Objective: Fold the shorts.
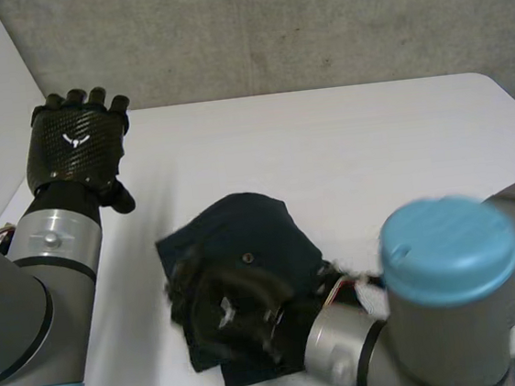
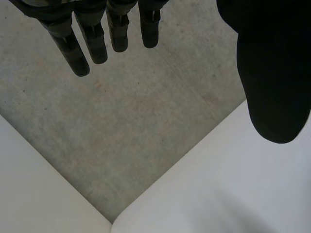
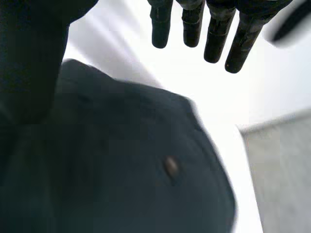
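Observation:
The dark navy shorts (image 1: 244, 240) lie bunched in a compact heap on the white table (image 1: 372, 144), a small button showing on top. My right hand (image 1: 224, 312) hovers over the heap's near side with straight fingers (image 3: 214, 29) and holds nothing; the shorts (image 3: 136, 165) lie under its palm. My left hand (image 1: 77, 143) is raised at the table's far left corner, away from the cloth, its fingers (image 2: 92, 39) straight and its thumb (image 2: 272, 68) spread.
A grey concrete wall (image 1: 295, 23) rises behind the table. The table's far left corner (image 2: 116, 221) lies below my left hand. Bare tabletop stretches to the right of and behind the shorts.

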